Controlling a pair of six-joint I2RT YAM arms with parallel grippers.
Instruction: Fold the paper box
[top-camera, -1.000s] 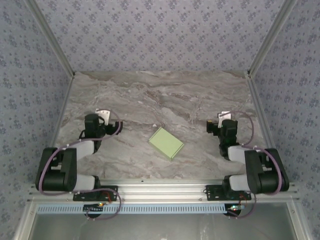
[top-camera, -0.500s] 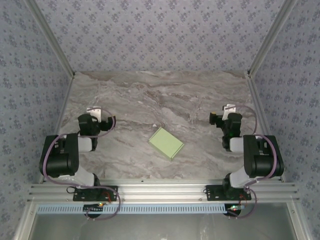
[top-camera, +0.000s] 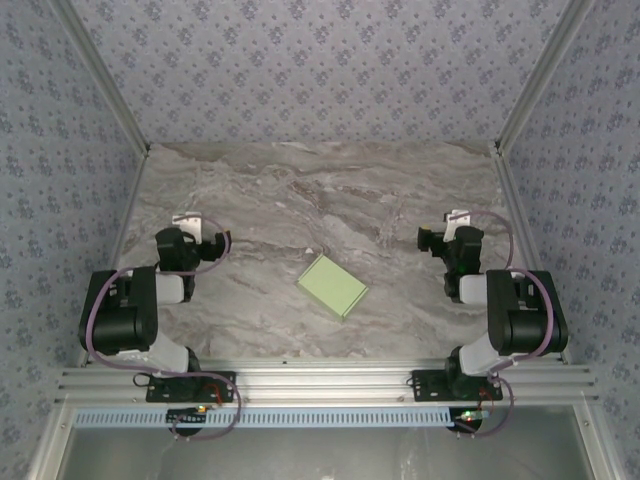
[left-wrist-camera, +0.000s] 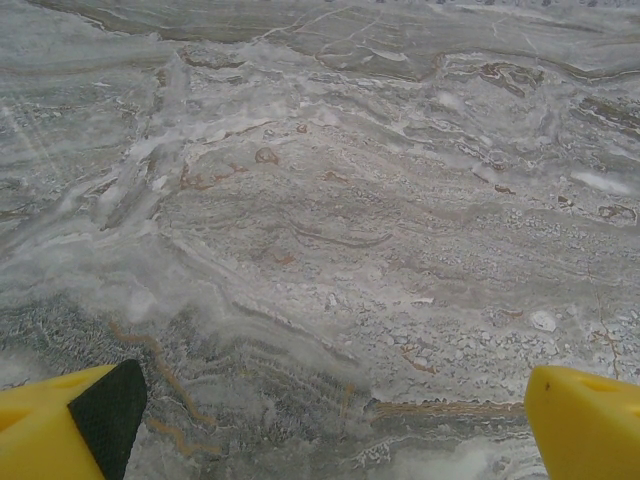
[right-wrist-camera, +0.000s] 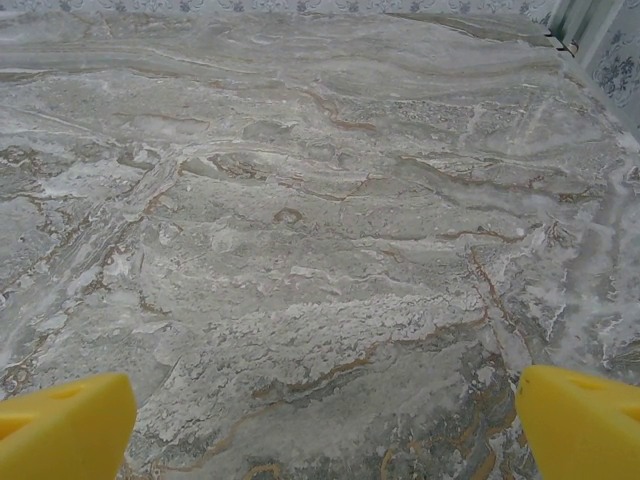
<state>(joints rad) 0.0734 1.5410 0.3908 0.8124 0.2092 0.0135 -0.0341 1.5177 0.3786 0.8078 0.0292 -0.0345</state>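
Two arms, the left arm at 8 o'clock and the right arm at 4, sat folded over the marbled surface. The left fingers and right fingers were spread wide and held nothing. One paper box lay flat near centre, well apart from both. Floral-patterned walls enclosed the scene.
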